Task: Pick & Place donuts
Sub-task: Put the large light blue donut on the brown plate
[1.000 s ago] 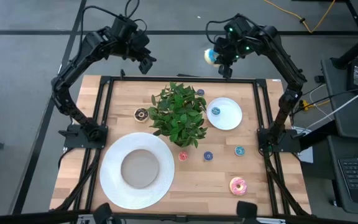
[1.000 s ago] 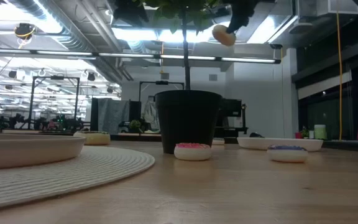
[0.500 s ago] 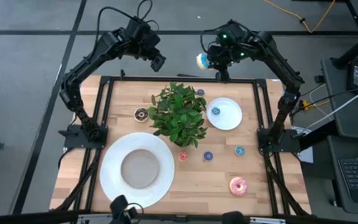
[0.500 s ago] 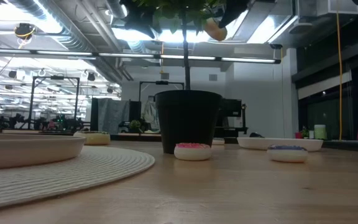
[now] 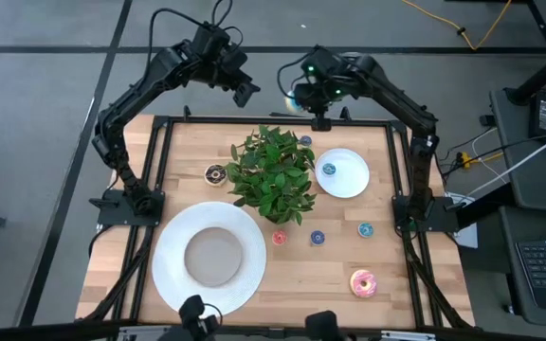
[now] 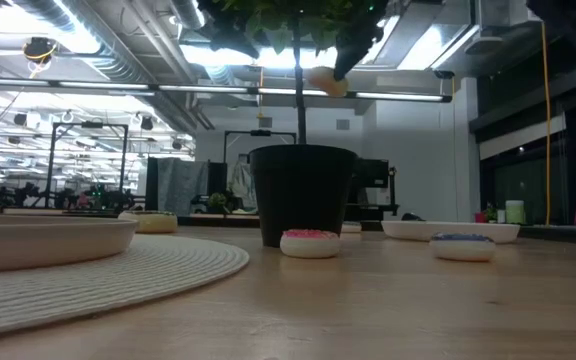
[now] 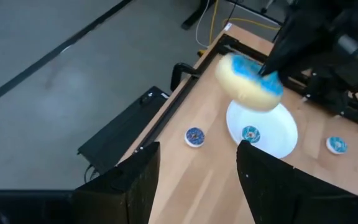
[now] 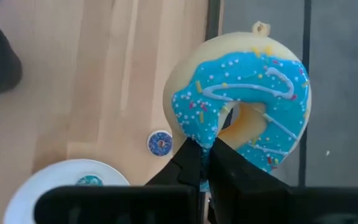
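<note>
My right gripper (image 5: pixel 309 95) is shut on the light-blue-frosted donut (image 8: pixel 241 106), held high over the table's far edge; it also shows as donut (image 7: pixel 248 81) and donut (image 6: pixel 326 80). My left gripper (image 7: pixel 194 180) is open in the air just left of it, with nothing between its fingers. The pink donut (image 5: pixel 362 281) lies near the front right. The chocolate donut (image 5: pixel 216 173) lies left of the plant. Tiny donuts lie on the wood: a red one (image 5: pixel 280 238), a blue one (image 5: pixel 318 238) and a teal one (image 5: pixel 365 228). Another tiny donut (image 5: pixel 329 170) lies on the small plate. My right gripper pinches one side of the donut's ring (image 8: pixel 199 134) between its two fingers, and the soft frosted edge is squeezed in there. The fingers slant down from the table's right. The donut sticks out beyond the fingertips, lifted clear, its frosted face toward the wrist.
A potted plant (image 5: pixel 273 172) stands mid-table toward the far edge. A large white plate (image 5: pixel 169 275) lies at the front left and a small white plate (image 5: pixel 354 180) right of the plant. A black frame (image 5: pixel 282 120) edges the table.
My right gripper has carried the blue donut toward the table's left along the far edge, sinking a little and rolling, and stays shut. My left gripper has shifted a little toward the right, nearer the donut, and is still open.
</note>
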You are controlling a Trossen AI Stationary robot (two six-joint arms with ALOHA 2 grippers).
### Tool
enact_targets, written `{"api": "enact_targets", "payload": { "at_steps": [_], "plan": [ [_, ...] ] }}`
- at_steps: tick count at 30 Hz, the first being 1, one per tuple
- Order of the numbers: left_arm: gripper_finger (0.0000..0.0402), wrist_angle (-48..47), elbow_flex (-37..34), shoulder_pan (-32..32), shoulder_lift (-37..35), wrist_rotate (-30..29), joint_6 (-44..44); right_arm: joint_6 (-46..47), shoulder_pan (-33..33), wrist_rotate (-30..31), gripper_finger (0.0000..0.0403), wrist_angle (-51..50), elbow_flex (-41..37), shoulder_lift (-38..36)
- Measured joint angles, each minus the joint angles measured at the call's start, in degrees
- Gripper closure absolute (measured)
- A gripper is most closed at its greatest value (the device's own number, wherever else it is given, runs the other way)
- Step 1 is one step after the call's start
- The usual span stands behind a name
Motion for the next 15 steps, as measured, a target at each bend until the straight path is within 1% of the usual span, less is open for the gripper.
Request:
{"api": "enact_targets", "payload": {
  "at_steps": [3, 5, 9, 13, 15],
  "plan": [
    [0.0197, 1.1, 0.0, 0.3, 0.4, 1.5, -1.9, -2.4, 0.6, 3.1, 0.0383, 0.6, 0.0, 1.3],
    [0.0197, 3.1, 0.0, 0.8, 0.9, 3.8, -4.4, -4.0, 0.9, 4.9, 0.0383, 1.1, 0.0, 1.5],
    [0.0197, 7.3, 0.0, 1.8, 2.0, 9.3, -10.4, -5.6, 1.0, 6.2, 0.0383, 3.2, 0.0, 1.5],
    [0.0197, 10.0, 0.0, 2.5, 3.0, 10.1, -14.1, -6.0, 1.0, 8.5, 0.0383, 4.7, 0.0, 1.1],
    [0.0197, 10.3, 0.0, 3.0, 3.4, 10.2, -15.6, -6.0, 1.0, 8.6, 0.0383, 4.8, 0.8, 1.2]
  ]
}}
